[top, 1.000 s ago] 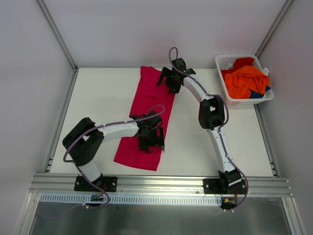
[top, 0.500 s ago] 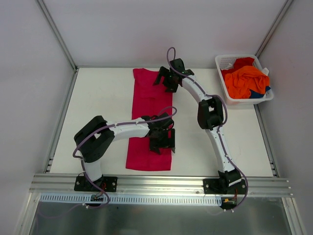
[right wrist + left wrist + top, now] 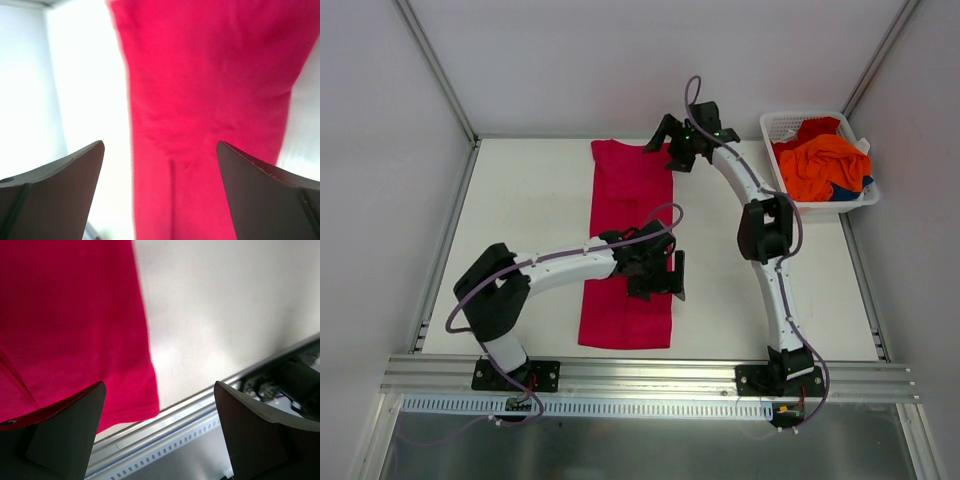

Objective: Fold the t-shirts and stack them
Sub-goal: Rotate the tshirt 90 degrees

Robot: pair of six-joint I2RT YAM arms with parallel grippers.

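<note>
We see the pink shirt (image 3: 628, 245) lying as a long folded strip on the table (image 3: 520, 220). Our left gripper (image 3: 665, 281) is open above its near right edge. Our right gripper (image 3: 672, 148) is open above its far end, holding nothing.

A white table (image 3: 520, 200) sits between plain pale walls (image 3: 570, 60). Metal struts (image 3: 435, 70) run up the back corners. An aluminium rail (image 3: 650, 370) edges the near side.

Two white robot arms with black joints, black two-finger grippers and purple cables looped along each arm
</note>
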